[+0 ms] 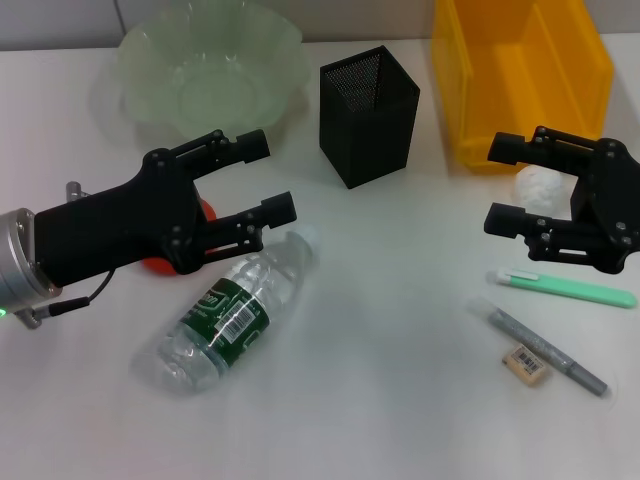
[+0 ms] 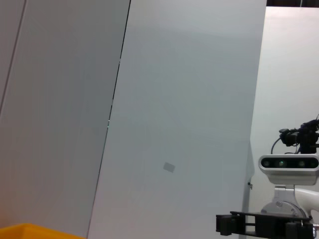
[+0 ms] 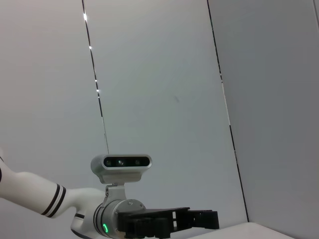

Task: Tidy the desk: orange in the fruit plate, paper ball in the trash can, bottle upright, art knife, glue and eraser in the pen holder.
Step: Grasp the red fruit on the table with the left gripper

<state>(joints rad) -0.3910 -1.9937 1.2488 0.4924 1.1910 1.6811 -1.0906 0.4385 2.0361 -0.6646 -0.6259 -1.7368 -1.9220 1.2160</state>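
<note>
Desk (image 1: 400, 420): orange (image 1: 160, 262) mostly hidden behind left gripper (image 1: 268, 178).

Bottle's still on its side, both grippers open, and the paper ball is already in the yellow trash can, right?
Not quite. The head view shows the paper ball on the desk just in front of the trash can, not in it. The rest holds: the bottle lies on its side, and the left gripper and right gripper are open.

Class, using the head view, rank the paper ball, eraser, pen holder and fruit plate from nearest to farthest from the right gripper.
Measured from the right gripper:
1. paper ball, between its open fingers.
2. eraser, nearer the robot.
3. pen holder, toward mid-desk.
4. fruit plate, far left corner.
</note>
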